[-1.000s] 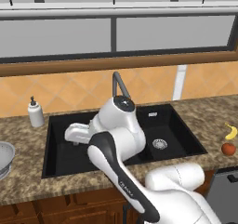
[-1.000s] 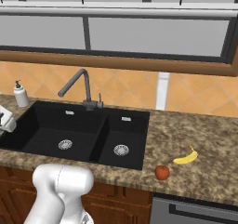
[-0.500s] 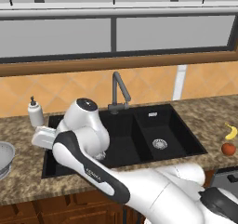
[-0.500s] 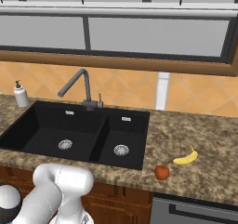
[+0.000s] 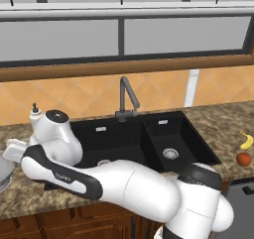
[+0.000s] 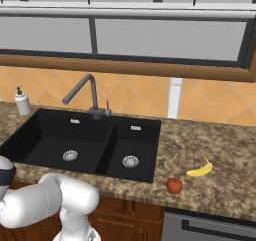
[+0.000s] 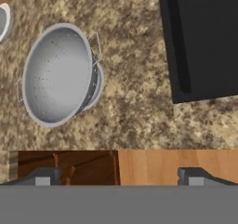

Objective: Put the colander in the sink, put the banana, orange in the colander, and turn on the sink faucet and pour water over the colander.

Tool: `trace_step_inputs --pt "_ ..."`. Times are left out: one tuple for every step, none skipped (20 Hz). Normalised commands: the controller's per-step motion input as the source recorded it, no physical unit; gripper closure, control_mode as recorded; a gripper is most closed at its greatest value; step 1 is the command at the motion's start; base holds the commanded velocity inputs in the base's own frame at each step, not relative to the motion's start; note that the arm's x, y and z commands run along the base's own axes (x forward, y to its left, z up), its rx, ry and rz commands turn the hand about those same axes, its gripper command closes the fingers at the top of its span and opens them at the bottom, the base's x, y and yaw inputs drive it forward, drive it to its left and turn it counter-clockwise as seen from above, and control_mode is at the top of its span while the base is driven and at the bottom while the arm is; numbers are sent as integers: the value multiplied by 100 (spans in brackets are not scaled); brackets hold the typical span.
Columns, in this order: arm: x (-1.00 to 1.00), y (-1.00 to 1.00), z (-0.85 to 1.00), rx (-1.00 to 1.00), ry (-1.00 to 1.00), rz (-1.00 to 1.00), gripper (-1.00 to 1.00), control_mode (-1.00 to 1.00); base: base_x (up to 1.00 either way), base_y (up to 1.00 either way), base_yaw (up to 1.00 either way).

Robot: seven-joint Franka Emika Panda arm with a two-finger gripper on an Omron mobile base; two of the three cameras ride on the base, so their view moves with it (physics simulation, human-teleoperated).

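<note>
The silvery colander [image 7: 58,74] lies on the speckled counter left of the black sink [image 7: 204,42], tilted, its inside facing the hand view. My gripper [image 7: 118,177] is open and empty; its fingertips [image 7: 42,176] hang over the counter's front edge and the wooden cabinet, short of the colander. In the left base view my arm [image 5: 59,149] reaches far left, and the colander [image 5: 3,176] shows at the picture's edge. The sink [image 5: 106,139] [image 6: 50,135] has the dark faucet [image 5: 126,99] [image 6: 82,92] behind it. The banana [image 6: 200,169] [image 5: 245,140] and the orange [image 6: 174,185] [image 5: 243,158] lie on the counter right of the sink.
A white soap dispenser [image 5: 34,115] [image 6: 22,102] stands behind the sink's left corner. A white-rimmed round thing [image 7: 3,21] sits at the edge of the hand view, beyond the colander. A window runs along the wall above the tiled backsplash.
My arm has swung left, from over the sink to the counter left of it, near the colander. The jaws have stayed open. Fruit and faucet have not moved.
</note>
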Motion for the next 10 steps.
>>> trace_step_inputs --pt "19 55 -39 0 10 -13 -100 -100 0 0 0" --pt "19 48 -39 0 7 -15 -100 -100 0 0 0" --pt "21 42 -36 0 5 -16 -100 -100 0 0 0" --pt "22 39 -34 0 4 -15 -100 -100 0 0 0" --pt "23 34 -32 0 6 -15 -100 -100 0 0 0" --pt "22 31 -32 0 7 -16 -100 -100 0 0 0" --pt "24 31 -30 0 6 -16 -100 -100 0 0 0" --pt "25 33 -29 0 4 -16 -100 -100 0 0 0" --pt "25 37 -27 0 1 -15 -100 -100 0 0 0" --pt "28 37 -28 0 4 -15 -100 -100 0 0 0"
